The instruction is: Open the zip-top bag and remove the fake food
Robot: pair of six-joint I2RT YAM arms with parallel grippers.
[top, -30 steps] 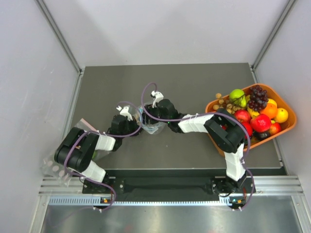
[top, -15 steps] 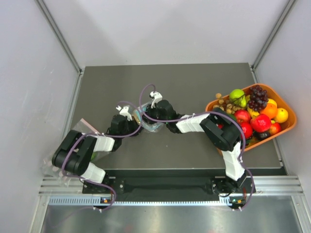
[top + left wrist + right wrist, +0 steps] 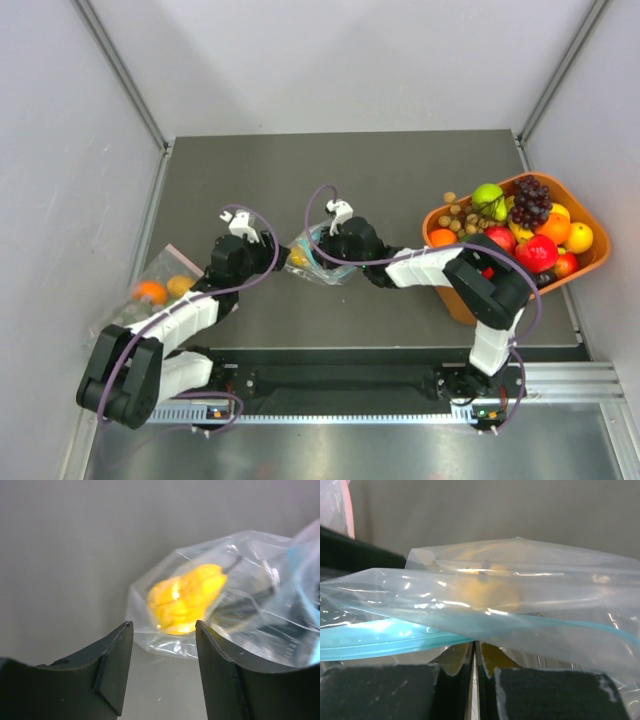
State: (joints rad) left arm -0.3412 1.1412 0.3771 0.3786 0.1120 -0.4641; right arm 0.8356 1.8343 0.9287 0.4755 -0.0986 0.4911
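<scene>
Pinching zip-top bag [image 3: 305,256], right fingers [image 3: 385,690]; yellow fruit [image 3: 185,597] inside blurred.

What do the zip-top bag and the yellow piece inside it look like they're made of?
Zip-top bag: thin clear plastic film, glossy, judging by its creases and bright glare. Its zip strip looks like thicker teal plastic. Yellow piece: probably hard moulded plastic, shiny with a white highlight, though it is blurred through the film.

We saw the dark table [image 3: 400,180] bearing the zip-top bag [image 3: 250,615] just before the left fingers [image 3: 112,670], an orange basket [image 3: 600,255] well right.
</scene>
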